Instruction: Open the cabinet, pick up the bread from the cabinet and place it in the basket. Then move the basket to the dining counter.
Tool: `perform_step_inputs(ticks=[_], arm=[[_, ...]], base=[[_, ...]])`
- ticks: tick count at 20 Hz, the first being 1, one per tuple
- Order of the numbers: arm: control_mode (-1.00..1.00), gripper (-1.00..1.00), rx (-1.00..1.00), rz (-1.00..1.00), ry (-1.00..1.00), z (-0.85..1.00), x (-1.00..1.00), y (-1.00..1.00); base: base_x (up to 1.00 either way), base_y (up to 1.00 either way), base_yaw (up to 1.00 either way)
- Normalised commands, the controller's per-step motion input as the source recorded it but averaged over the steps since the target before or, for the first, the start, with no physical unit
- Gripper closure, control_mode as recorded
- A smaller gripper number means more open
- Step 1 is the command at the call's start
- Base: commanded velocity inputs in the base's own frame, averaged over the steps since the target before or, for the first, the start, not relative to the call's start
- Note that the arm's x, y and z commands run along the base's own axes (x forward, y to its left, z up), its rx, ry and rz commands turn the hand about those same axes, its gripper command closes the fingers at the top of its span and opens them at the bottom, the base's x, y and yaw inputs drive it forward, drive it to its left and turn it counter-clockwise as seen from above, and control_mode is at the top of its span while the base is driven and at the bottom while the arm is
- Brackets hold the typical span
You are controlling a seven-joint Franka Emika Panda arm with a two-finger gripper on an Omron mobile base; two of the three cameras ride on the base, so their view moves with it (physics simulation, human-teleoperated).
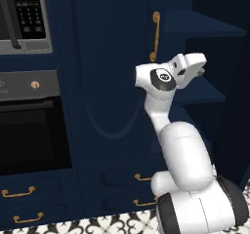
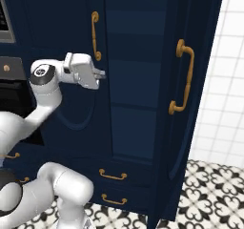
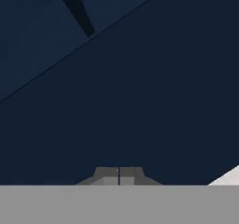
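The left arched navy door with its curved brass handle (image 2: 96,36) is shut; the right door (image 2: 183,104) stands swung open. The gripper (image 2: 101,75), fingertips together and empty, points across the front of the tall navy cabinet's (image 1: 205,57) bare shelves, toward the open door. No bread visible there.

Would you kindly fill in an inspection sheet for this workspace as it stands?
Surface: navy shelves visible inside; nothing seen on them.
Job's things: tall dark navy pantry cabinet, right door swung open, left door shut; bread, basket nothing seen.
Clutter: nothing seen.
End effector: end effector at the opening, fingers together in hand view, holding nothing.
Cables: nothing seen.
Surroundings: black oven, microwave, patterned floor tiles, white wall tiles.
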Motion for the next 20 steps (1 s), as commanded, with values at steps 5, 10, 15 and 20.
perform_step_inputs(ticks=[5,10,15,20], arm=[[-1.00,1.00,-0.17,-0.40,0.39,-0.33,0.65,-1.00],[-1.00,1.00,-0.13,-0.39,0.36,-0.32,0.41,-1.00],[-1.00,1.00,-0.03,-0.33,0.35,-0.13,0.28,-1.00],[-1.00,1.00,0.00,-0.34,0.25,0.00,0.06,-1.00]], base=[[0.00,0.00,0.00],[0.00,0.00,0.00],[0.00,0.00,0.00],[0.00,0.00,0.00]])
